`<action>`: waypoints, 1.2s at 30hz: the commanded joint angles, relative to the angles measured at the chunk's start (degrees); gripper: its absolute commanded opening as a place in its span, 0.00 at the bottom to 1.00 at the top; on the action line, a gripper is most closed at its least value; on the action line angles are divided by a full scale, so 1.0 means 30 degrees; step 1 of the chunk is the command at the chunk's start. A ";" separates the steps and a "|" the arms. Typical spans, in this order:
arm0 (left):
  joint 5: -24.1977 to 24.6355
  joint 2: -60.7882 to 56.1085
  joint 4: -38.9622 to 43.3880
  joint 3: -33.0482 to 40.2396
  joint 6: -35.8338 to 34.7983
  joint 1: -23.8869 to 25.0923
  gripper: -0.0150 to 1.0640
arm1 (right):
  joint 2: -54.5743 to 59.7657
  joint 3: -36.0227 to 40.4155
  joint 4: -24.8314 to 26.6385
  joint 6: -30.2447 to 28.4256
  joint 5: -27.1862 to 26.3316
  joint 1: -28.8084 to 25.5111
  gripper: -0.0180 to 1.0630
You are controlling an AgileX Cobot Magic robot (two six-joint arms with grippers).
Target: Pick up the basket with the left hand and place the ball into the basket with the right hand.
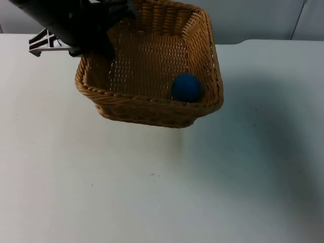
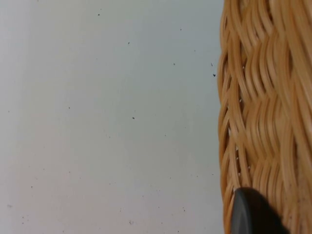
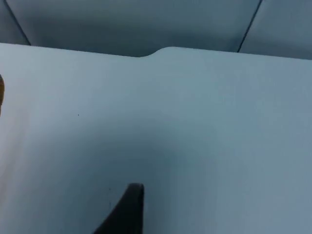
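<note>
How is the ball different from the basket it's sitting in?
The ball is blue and round; the basket is tan and roughly square with sloping sides. The ball looks smooth and solid, while the basket is woven, with little gaps in its floor. The ball is much smaller and rests in one corner of the basket. The left claw grips the basket's rim; nothing grips the ball. Both are raised off the white table.

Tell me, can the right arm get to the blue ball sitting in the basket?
Probably yes. The blue ball lies uncovered in the near right corner of the basket, open from above. The left gripper holds the far left rim, away from it. The right gripper hangs over bare table.
</note>
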 commanded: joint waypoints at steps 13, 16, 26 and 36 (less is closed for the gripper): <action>-0.0132 -0.0258 0.0011 -0.0010 -0.0164 -0.0097 0.01 | -1.1832 0.7286 -0.2325 0.1875 0.0052 -0.0044 0.95; -0.0132 -0.0258 0.0011 -0.0010 -0.0164 -0.0097 0.01 | -1.2295 0.8045 -0.2578 0.1966 0.0087 -0.0044 0.95; -0.0003 -0.0258 0.0158 -0.0010 -0.0126 -0.0097 0.01 | -1.2224 0.8451 -0.2502 0.2231 -0.0493 -0.0044 0.95; -0.0508 -0.0006 0.0120 -0.0010 -0.0126 -0.0097 0.01 | -1.2224 0.8451 -0.2502 0.2231 -0.0404 -0.0044 0.95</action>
